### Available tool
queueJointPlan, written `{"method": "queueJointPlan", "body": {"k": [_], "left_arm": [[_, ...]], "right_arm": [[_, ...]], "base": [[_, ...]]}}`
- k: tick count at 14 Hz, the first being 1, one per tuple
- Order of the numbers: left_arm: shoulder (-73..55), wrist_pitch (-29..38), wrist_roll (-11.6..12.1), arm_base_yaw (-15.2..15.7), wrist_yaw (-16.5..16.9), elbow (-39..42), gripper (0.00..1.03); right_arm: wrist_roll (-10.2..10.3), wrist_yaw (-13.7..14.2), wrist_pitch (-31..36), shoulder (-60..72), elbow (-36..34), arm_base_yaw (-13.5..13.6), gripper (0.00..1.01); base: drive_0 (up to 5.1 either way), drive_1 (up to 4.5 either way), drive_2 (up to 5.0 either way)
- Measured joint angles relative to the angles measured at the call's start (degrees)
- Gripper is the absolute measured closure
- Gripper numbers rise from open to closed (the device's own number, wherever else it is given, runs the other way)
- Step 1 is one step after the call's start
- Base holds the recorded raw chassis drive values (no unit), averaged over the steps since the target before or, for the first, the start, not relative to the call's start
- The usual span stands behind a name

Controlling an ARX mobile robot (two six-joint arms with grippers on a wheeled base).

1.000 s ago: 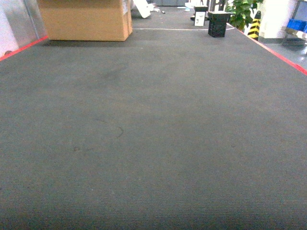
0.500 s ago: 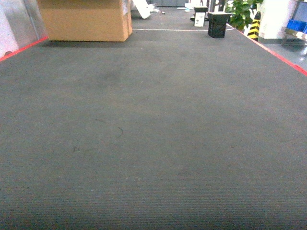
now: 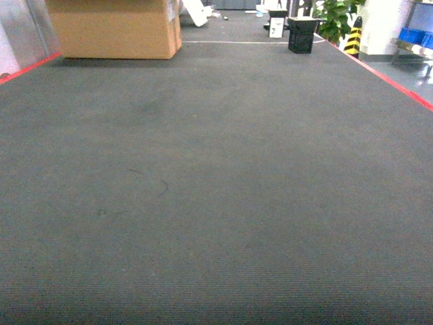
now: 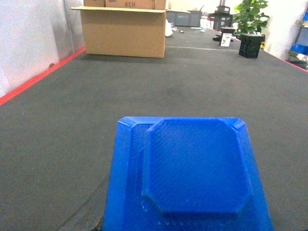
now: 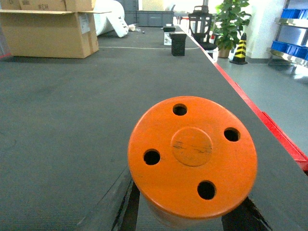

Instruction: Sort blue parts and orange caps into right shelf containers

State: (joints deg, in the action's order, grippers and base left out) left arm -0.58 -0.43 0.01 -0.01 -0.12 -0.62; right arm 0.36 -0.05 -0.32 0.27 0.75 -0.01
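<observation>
Dark grey carpet point(image 3: 216, 203) fills the floor ahead, red tape line point(image 3: 392, 80) down its right edge. Nearest, left wrist cam shows a blue part point(image 4: 190, 175) right under it; right wrist cam shows an orange cap point(image 5: 192, 156) w/ four holes. Grippers themselves are closed, left on the blue part, right on the orange cap. Further back: cardboard box point(image 3: 111, 28), black crate point(image 3: 302, 34), potted plant point(image 3: 335, 17), striped cone point(image 3: 352, 37). Far right, blue crates point(image 3: 414, 35) on a shelf.

cardboard box point(image 3: 111, 28) far left on the carpet point(image 3: 216, 189), crate point(image 3: 302, 34) far right, shelf containers point(image 3: 414, 35) beyond
</observation>
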Motion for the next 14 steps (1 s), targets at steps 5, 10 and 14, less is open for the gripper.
{"method": "queueJointPlan", "body": {"k": [5,10,14], "left_arm": [[0.0,0.0,0.0,0.0,0.0,0.0,0.6],[0.0,0.0,0.0,0.0,0.1,0.0,0.6],[0.0,0.0,0.0,0.0,0.1,0.0,0.6]], "right_arm": [[0.0,0.0,0.0,0.0,0.0,0.0,0.6],[0.0,0.0,0.0,0.0,0.0,0.0,0.6],[0.0,0.0,0.0,0.0,0.0,0.0,0.6]], "base": [[-1.7,-1.67,-1.7],[-1.6,-1.59,-1.6],[-1.6,-1.56,-1.6]]}}
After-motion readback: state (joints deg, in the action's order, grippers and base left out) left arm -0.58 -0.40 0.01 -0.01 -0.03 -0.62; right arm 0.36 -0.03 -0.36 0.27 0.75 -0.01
